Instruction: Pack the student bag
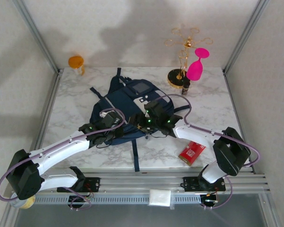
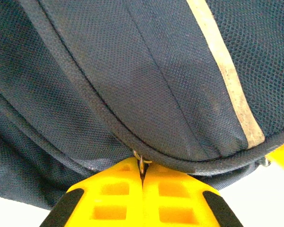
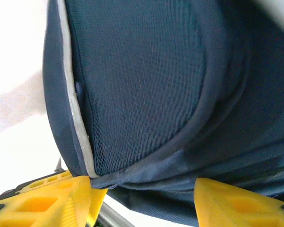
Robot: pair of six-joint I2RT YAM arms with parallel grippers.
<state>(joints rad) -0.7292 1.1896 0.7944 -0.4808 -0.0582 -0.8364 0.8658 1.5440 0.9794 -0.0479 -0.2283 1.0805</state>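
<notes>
Red packet [image 1: 192,152], near R edge, print unreadable. L gripper [image 2: 142,172] clamped tight on zip pull [image 2: 141,163] of student bag [image 1: 130,99], lying mid marble table [image 1: 75,118]; R gripper [image 3: 144,189] fingers apart, astride its edge. Patch text illegible. Behind: pink glass [image 1: 197,66], gold stand [image 1: 182,47].

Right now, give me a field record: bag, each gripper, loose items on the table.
bag: student bag lying mid-table on the marble table
left gripper: shut on a metal zipper pull at the bag's near-left edge
right gripper: open, fold of bag fabric between its fingers
near right: red packet, apart from the bag
far left: orange cup
far right: gold stand, pink glass, small dark bottle
</notes>
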